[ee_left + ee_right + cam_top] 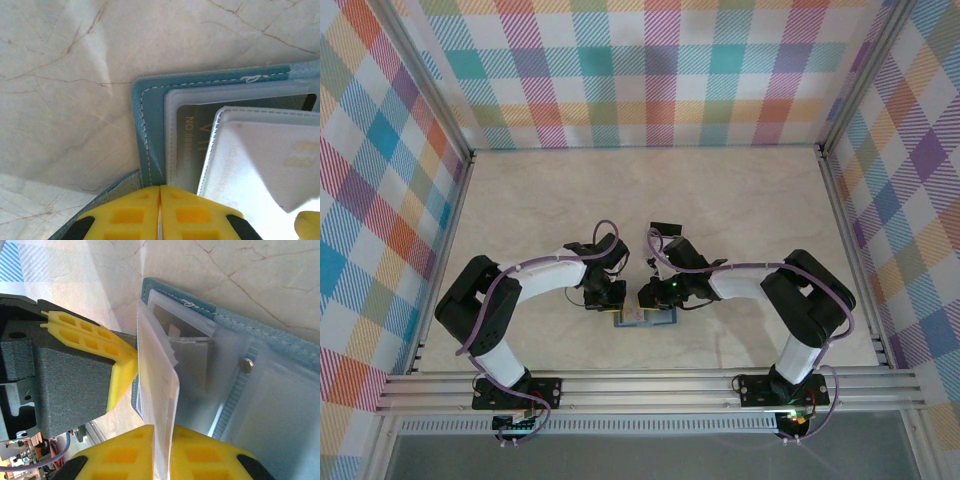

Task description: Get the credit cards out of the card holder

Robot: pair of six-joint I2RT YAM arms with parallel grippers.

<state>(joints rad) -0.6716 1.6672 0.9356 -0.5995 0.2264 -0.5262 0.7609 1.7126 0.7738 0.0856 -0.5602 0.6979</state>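
Yellow pads of your right gripper (162,440) are nipped onto a frosted plastic sleeve (157,375), with only that thin leaf between them. The sleeve stands up on edge out of the card holder (260,335), which lies open and flat beneath it. Your left gripper (160,195) has its pads pressed together with no gap showing, right at the holder's left edge, where the teal cover runs in under them. Seen from the right wrist camera, its tips touch that edge just left of the lifted sleeve. The two grippers sit close together, nearly tip to tip.

The credit cards (197,127) are in the holder. One dark card with embossed digits shows through a flat sleeve, and faint digits show through the lifted one. You cannot tell how many cards there are.

The holder rests on a pale marble-patterned table (720,200), close to the near edge and about midway between the arm bases. Bright plaid walls (660,70) close the left, far and right sides, and an aluminium rail (650,385) runs along the near edge.

A small metal stud (245,365) sits on the holder's spine. From above, both wrists hang over the holder and hide most of it.
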